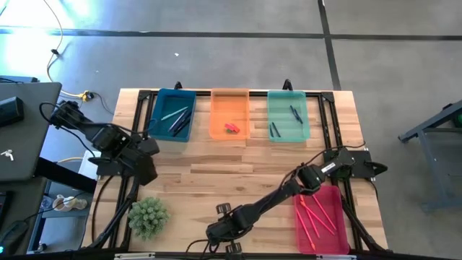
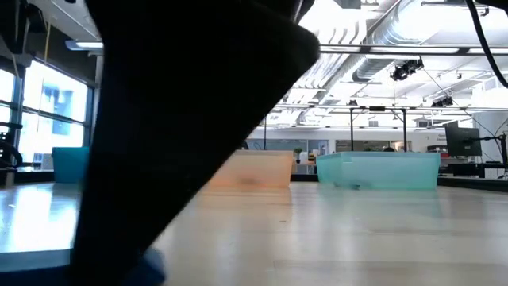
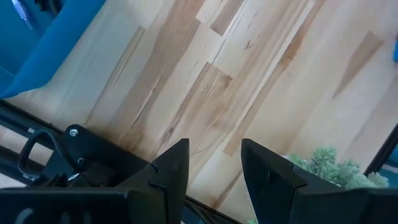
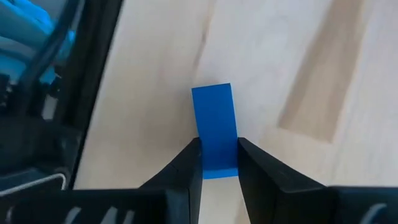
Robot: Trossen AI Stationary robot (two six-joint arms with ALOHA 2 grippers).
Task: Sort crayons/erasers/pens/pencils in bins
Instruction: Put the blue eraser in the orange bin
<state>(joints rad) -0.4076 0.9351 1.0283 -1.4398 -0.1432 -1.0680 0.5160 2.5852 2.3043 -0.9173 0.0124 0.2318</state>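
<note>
A small blue eraser (image 4: 214, 121) lies on the wood near the table's front edge, with my right gripper (image 4: 219, 148) shut on it. In the high view that gripper (image 1: 219, 232) is at the front middle and hides the eraser. My left gripper (image 3: 214, 165) hangs open over the table's left side (image 1: 148, 167) with nothing between its fingers. Along the far edge stand the blue bin (image 1: 172, 114), the orange bin (image 1: 229, 113) and the teal bin (image 1: 288, 115). The pink-red bin (image 1: 321, 217) sits at the front right. My right gripper pinches the blue eraser's two long sides (image 4: 216, 158) between its two fingers, at the end nearest the gripper. The fingers come from above, steeply slanted. The rest of the eraser sticks out past the fingertips, flat against the wood; whether it is lifted I cannot tell.
A green spiky plant ball (image 1: 148, 215) sits at the front left, close to my left arm. The blue bin holds pens, the orange bin a red piece (image 1: 231, 128), the teal bin dark sticks, the pink-red bin red sticks. Black frame rails (image 1: 141, 123) border the table.
</note>
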